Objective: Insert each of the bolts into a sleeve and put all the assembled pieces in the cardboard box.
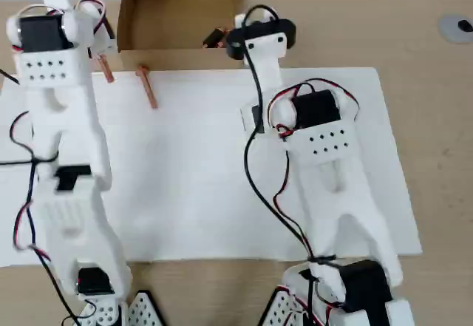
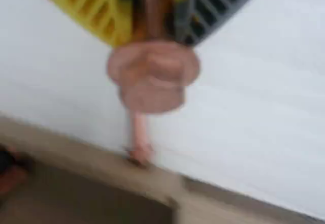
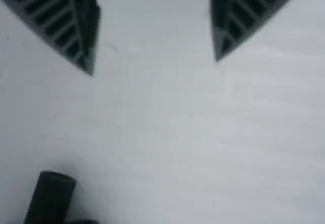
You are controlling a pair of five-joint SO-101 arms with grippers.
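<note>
My left gripper (image 2: 155, 18) is clamping a copper bolt (image 2: 152, 79) and hanging at the far edge of the white sheet (image 1: 192, 185), just beside the front corner of the cardboard box (image 1: 126, 23). The high view is showing a second bolt (image 1: 147, 87) lying on the sheet near that wall, the sheet spreading wide between my arms. My right gripper (image 3: 155, 64) is pointing down at the sheet, jaws standing apart, a black cylinder (image 3: 50, 196) lying nearby.
</note>
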